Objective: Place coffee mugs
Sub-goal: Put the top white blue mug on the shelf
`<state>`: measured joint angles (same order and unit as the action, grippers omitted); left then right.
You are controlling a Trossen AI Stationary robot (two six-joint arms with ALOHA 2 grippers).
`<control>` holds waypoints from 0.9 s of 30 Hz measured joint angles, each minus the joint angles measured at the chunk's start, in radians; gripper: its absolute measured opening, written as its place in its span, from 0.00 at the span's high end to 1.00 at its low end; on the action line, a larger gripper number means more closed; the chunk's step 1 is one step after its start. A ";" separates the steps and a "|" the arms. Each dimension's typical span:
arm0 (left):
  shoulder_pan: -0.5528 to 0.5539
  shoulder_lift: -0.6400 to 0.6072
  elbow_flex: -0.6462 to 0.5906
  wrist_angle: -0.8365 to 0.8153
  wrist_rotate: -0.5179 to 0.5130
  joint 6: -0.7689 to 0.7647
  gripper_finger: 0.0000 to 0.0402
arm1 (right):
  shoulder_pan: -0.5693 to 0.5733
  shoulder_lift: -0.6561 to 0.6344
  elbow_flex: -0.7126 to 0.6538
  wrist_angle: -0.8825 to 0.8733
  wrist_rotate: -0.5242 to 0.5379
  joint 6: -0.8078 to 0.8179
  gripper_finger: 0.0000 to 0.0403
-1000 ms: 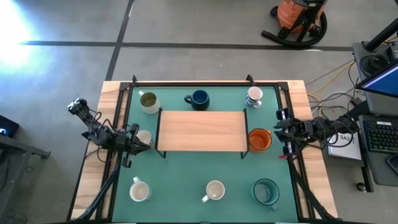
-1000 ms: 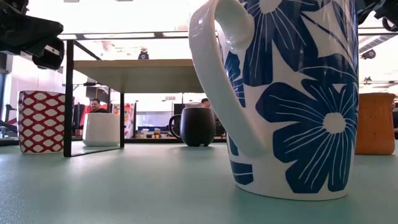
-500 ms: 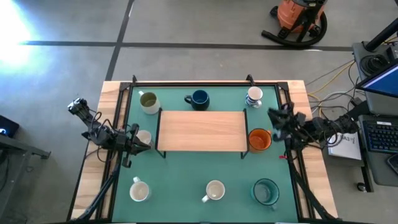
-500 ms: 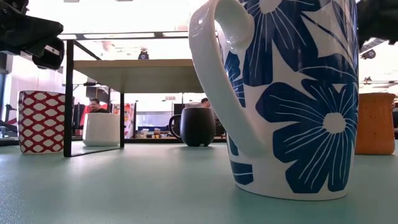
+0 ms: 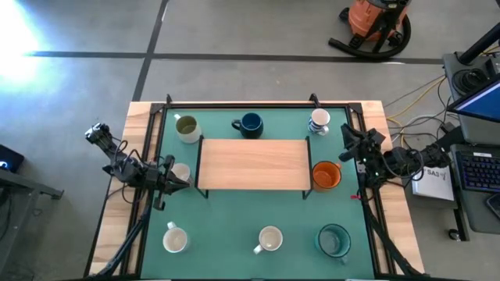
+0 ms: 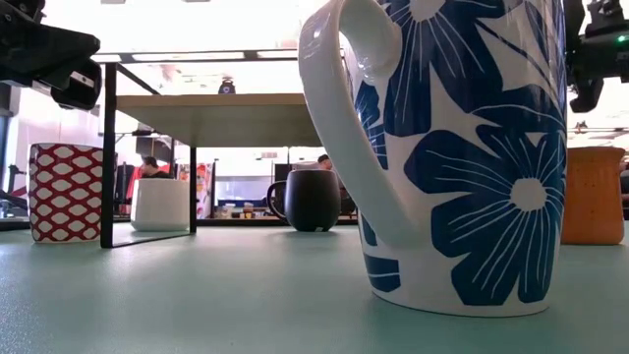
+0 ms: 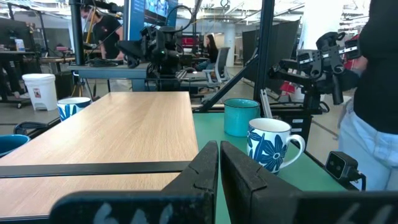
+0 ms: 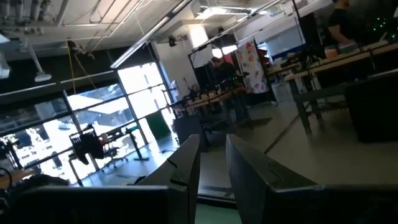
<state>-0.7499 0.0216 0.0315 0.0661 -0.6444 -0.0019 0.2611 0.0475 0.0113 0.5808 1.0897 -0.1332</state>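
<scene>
Several coffee mugs stand on the green mat [image 5: 234,218] around a raised wooden shelf [image 5: 254,162]: olive [image 5: 186,127], navy [image 5: 250,123] and white patterned [image 5: 319,121] along the far side, orange [image 5: 326,175] at the shelf's right end, and teal [image 5: 334,240] near right. A blue-flowered white mug [image 6: 462,157] and a white one [image 6: 64,192] stand near the front. My left gripper [image 5: 184,180] is shut, level, above a red-patterned mug [image 6: 160,204] at the shelf's left end. My right gripper [image 5: 344,141] is open with nothing between its fingers, raised over the mat's right edge.
The shelf stands on thin black legs [image 6: 108,152] with open room under it. A black frame [image 5: 258,104] runs round the mat. Beyond the table, a person [image 7: 376,93] stands at the near right, and an orange vacuum [image 5: 375,19] sits on the floor.
My right gripper has swung round from pointing at the table's left edge to pointing toward the far edge, and shows now at the low view's top right. Its fingers have kept their gap. No mug has moved.
</scene>
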 joint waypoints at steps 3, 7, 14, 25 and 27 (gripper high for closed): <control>0.000 0.000 0.000 0.000 0.000 0.000 1.00 | 0.000 0.000 0.000 0.000 0.001 0.002 0.83; 0.000 0.000 0.000 0.000 0.000 0.000 1.00 | 0.000 0.000 0.000 0.009 -0.024 0.003 0.83; 0.000 0.000 0.000 0.000 0.000 0.000 1.00 | -0.007 0.000 0.000 0.076 -0.094 0.091 0.83; 0.000 0.000 0.000 0.000 0.000 0.000 1.00 | -0.025 0.071 0.096 0.029 0.006 0.111 0.83; 0.000 0.000 0.000 0.000 0.000 0.000 1.00 | -0.025 0.106 0.137 0.000 0.027 0.100 0.83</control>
<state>-0.7498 0.0216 0.0315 0.0662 -0.6444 -0.0017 0.2359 0.1535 0.1479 0.5810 1.1163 -0.0334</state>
